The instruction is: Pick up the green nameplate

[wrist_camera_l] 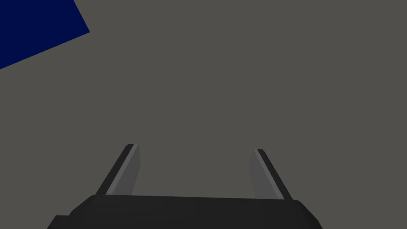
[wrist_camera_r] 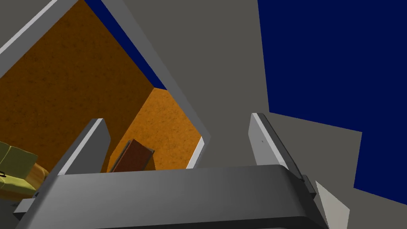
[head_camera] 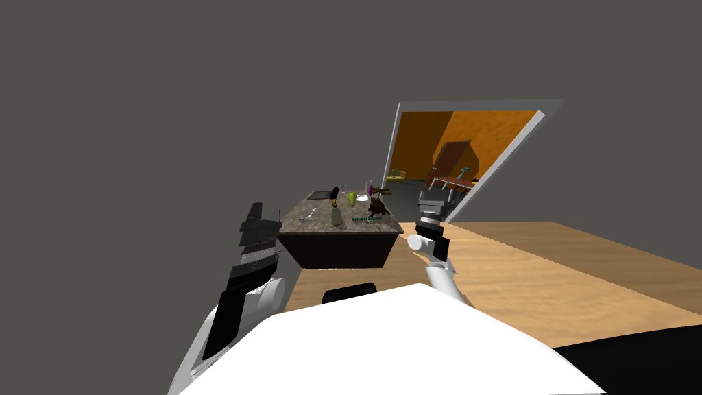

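The left arm is raised at the near left, and the left gripper (wrist_camera_l: 194, 148) has its jaws apart with nothing between them. The right gripper (wrist_camera_r: 177, 117) is held up at the near right, just right of the table's near right corner. Its jaws are likewise apart and empty.

Bare light wooden plank floor (head_camera: 548, 274) spreads wide to the right and far right, and a black area cuts its near right corner. On the left the floor ends at a plain grey wall (head_camera: 137, 137).

Ahead stands a low table with a speckled brown stone top on a dark base (head_camera: 322, 223). Its left corner seems to sit close against that wall, though the wide lens makes this hard to judge.

The small, flat green nameplate (head_camera: 367, 219) lies close to the table's near edge, toward the right end. It is just right of an olive, bottle-shaped vase (head_camera: 336, 217) and just in front of a dark brown figurine (head_camera: 377, 206). Both grippers are well apart from it.

Farther back on the top are a yellow-green cone (head_camera: 352, 198), a white plate (head_camera: 362, 197) and a dark flat tray (head_camera: 319, 195).

Beyond the table's far right corner, a white-framed doorway (head_camera: 393, 147) opens onto a room with orange walls (head_camera: 421, 137) and a brown door (head_camera: 449, 161). The right wrist view adds an olive-yellow cushioned seat (wrist_camera_r: 16, 167) inside that room.
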You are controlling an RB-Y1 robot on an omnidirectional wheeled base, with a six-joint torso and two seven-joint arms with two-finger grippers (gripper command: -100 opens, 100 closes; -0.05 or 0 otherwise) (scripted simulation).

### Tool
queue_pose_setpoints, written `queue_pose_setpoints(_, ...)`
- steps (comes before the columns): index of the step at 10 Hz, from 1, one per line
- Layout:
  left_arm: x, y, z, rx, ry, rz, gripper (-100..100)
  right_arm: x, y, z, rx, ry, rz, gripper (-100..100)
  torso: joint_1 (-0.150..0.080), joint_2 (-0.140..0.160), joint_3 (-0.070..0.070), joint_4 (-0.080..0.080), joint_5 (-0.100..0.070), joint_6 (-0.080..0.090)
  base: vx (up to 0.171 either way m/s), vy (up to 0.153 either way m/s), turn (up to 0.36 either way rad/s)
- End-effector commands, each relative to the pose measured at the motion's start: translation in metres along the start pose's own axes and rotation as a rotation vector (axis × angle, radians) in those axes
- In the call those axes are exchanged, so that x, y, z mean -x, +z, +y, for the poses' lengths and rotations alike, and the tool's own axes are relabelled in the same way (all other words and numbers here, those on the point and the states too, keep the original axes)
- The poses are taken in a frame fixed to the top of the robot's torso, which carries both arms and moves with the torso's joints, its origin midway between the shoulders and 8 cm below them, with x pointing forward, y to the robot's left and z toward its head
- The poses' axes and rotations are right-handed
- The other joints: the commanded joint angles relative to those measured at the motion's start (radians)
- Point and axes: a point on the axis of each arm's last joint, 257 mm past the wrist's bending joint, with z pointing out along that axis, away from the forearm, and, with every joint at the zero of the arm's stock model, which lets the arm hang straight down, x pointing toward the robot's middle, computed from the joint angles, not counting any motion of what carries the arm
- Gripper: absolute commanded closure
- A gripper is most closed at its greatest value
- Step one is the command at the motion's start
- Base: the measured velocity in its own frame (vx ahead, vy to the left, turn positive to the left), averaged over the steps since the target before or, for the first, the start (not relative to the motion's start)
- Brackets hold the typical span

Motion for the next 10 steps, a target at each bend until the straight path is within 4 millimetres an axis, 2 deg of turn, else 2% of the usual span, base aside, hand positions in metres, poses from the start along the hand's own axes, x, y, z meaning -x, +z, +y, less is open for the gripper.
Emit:
queue_pose_setpoints(1, 0.000, 0.000, 0.000, 0.000, 0.000, 0.000, 0, 0.007, 0.003, 0.002, 0.010, 0.024, -0.019, -100, 0.000, 0.000, 0.000, 0.000, 0.000, 0.000, -0.021, -0.002, -0.006)
queue_pose_setpoints(2, 0.000, 0.000, 0.000, 0.000, 0.000, 0.000, 0, 0.024, 0.014, 0.012, 0.064, 0.056, -0.055, -100, 0.000, -0.001, 0.000, 0.000, 0.000, 0.000, -0.046, 0.007, 0.142)
queue_pose_setpoints(4, 0.000, 0.000, 0.000, 0.000, 0.000, 0.000, 0, 0.029, 0.014, 0.013, 0.071, 0.088, -0.076, -100, 0.000, 0.000, 0.000, 0.000, 0.000, 0.000, -0.034, 0.001, 0.045)
queue_pose_setpoints(5, 0.000, 0.000, 0.000, 0.000, 0.000, 0.000, 0, 0.046, 0.022, 0.022, 0.126, 0.122, -0.113, -100, 0.000, -0.001, 0.000, 0.000, 0.000, 0.000, -0.042, 0.009, 0.190)
queue_pose_setpoints(7, 0.000, 0.000, 0.000, 0.000, 0.000, 0.000, 0, 0.052, 0.022, 0.023, 0.134, 0.155, -0.136, -100, 0.000, 0.000, 0.000, 0.000, 0.000, 0.000, -0.033, -0.002, 0.037)
queue_pose_setpoints(8, 0.000, 0.000, 0.000, 0.000, 0.000, 0.000, 0, 0.069, 0.029, 0.032, 0.193, 0.194, -0.175, -100, 0.000, -0.001, -0.001, 0.000, 0.000, 0.000, -0.037, 0.002, 0.171)
queue_pose_setpoints(10, 0.000, 0.000, 0.000, 0.000, 0.000, 0.000, 0, 0.076, 0.028, 0.032, 0.201, 0.227, -0.198, -100, 0.000, 0.000, 0.000, 0.000, 0.000, 0.000, -0.031, -0.002, 0.041)
